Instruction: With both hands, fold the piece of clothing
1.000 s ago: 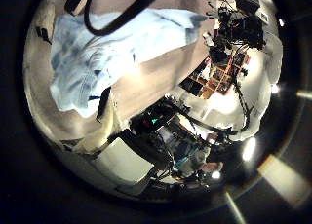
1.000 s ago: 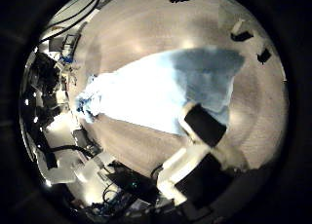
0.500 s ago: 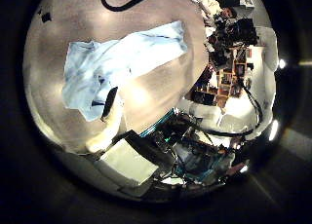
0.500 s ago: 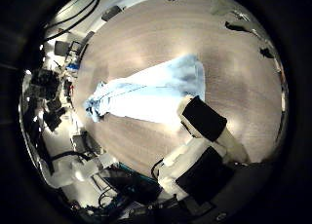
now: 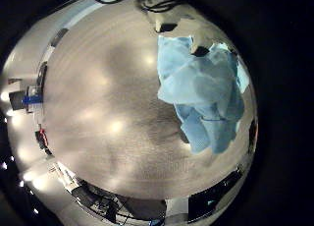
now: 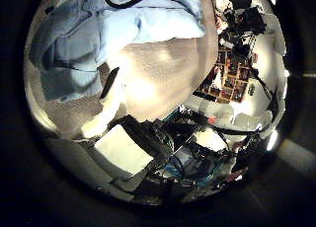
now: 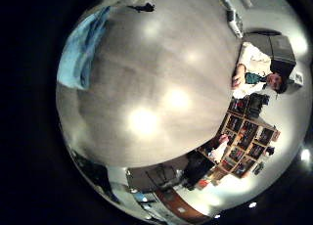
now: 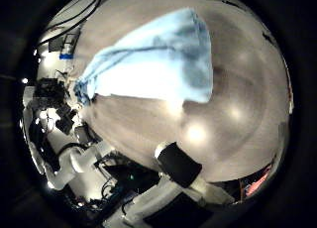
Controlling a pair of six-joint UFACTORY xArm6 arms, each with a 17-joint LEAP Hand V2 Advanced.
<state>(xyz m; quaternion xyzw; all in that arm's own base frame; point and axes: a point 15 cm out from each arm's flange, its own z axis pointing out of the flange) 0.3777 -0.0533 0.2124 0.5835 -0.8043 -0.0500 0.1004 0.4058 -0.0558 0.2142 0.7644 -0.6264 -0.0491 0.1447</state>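
Note:
The piece of clothing (image 5: 206, 88) lies crumpled and partly spread on the wooden table (image 5: 108, 98). It fills much of the left thumb side view as rumpled cloth (image 6: 89, 39), close under my left hand (image 6: 104, 104), whose thumb hangs relaxed at the cloth's edge and grips nothing. A hand part (image 5: 182, 29) reaches in at the garment's edge. My right hand (image 8: 178, 164) is over bare table beside the clothing (image 8: 158, 55), its thumb clear of the cloth. The garment (image 7: 83, 44) shows only at the rim of the right little finger side view.
Bare tabletop (image 7: 166, 78) stretches wide beside the garment. Past the table edge stand shelves and lab clutter (image 6: 232, 74) and dark equipment (image 8: 50, 99). A dark fingertip of my hand shows near the cloth.
Half a second ago both palms were high and the garment looked small. Now both cameras have dropped closer and it fills more of each view. The cloth itself has visibly shifted.

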